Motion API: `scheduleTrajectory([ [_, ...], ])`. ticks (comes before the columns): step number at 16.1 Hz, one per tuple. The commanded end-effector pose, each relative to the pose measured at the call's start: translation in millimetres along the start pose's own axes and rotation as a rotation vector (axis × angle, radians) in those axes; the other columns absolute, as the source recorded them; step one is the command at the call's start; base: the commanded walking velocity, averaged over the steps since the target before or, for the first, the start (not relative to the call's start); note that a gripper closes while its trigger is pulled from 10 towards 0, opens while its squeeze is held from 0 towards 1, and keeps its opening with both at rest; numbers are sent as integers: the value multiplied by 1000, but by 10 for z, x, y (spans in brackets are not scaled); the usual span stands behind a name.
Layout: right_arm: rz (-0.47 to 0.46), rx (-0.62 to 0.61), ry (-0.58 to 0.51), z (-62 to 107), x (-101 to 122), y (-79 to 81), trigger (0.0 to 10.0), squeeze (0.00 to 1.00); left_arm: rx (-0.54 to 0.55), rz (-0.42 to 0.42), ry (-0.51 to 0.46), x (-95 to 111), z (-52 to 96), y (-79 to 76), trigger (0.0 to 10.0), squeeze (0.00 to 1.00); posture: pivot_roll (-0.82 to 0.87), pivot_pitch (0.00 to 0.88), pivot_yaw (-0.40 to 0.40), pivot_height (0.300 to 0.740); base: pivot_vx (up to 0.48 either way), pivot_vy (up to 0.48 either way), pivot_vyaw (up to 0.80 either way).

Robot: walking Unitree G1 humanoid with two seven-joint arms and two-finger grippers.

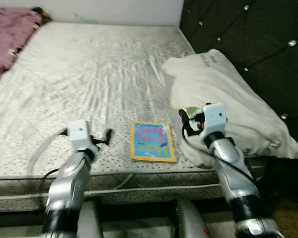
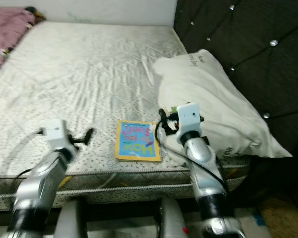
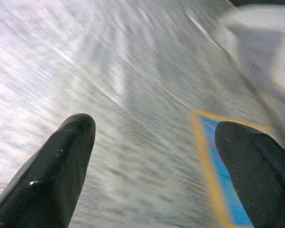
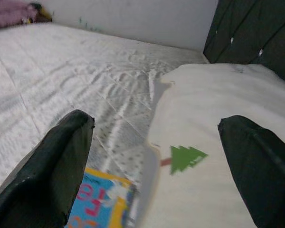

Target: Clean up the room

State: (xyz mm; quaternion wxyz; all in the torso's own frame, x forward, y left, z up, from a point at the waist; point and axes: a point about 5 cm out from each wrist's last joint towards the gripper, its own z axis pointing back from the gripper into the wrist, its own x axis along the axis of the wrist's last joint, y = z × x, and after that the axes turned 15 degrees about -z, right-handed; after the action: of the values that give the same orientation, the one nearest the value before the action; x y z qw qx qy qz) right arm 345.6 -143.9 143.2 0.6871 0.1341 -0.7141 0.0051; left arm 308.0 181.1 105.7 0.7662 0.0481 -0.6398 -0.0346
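On the quilted white mattress (image 1: 89,74) lies one flat rectangular book (image 1: 152,141), yellow-edged, blue-covered, beside one soft cream pillow (image 1: 228,99). Left gripper (image 1: 105,137) and right gripper (image 1: 185,121) hover flanking it, fingers apart, empty.

Left wrist view smeared with motion blur: mattress (image 3: 133,95) texture reads as streaks, book (image 3: 223,180) cut off by the frame edge and partly behind a black finger (image 3: 256,175). Book (image 1: 153,141) cover lettering only partly legible. Pink blanket (image 1: 10,37) cropped at the frame's left edge. Pillow (image 1: 223,94) print too small to read.
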Motion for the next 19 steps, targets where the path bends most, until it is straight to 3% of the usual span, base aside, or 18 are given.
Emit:
scheduleTrajectory([
  [1,-42,-29,-24,-22,37,-61,10000,0,80,-55,-34,64,43,83,10000,1000,17,0,-34,540,0,0,0],
  [2,-35,-32,-48,-30,59,-57,10000,0,136,-75,-78,111,92,147,10000,1000,24,0,-32,540,0,0,0],
  [3,-45,-42,-69,-30,53,-56,10000,0,173,-138,-201,243,196,183,10000,1000,39,0,-29,540,0,0,0],
  [5,-23,-52,-90,-44,62,-62,10000,0,211,-174,-265,308,233,207,10000,1000,34,0,-23,540,0,0,0],
  [7,46,-64,-117,-24,90,-126,10000,0,238,-154,-229,283,217,214,10000,1000,24,0,-20,540,0,0,0],
  [8,74,-68,-123,-13,93,-150,10000,0,240,-150,-224,278,213,211,10000,878,23,0,-20,540,0,0,0],
  [9,87,-78,-120,20,79,-212,10000,0,236,-155,-230,287,221,200,10000,0,23,0,-20,540,0,0,0],
  [13,55,-105,-73,204,-81,-356,10000,0,235,-128,-217,227,356,187,10000,0,37,0,-35,540,0,0,0],
  [16,22,-74,-100,211,-63,-264,10000,0,228,-138,-229,186,418,177,10000,0,40,0,-34,540,0,0,0],
  [19,-35,-66,-145,143,20,-194,10000,0,223,-141,-233,205,376,189,10000,0,29,0,-20,550,0,0,0],
])
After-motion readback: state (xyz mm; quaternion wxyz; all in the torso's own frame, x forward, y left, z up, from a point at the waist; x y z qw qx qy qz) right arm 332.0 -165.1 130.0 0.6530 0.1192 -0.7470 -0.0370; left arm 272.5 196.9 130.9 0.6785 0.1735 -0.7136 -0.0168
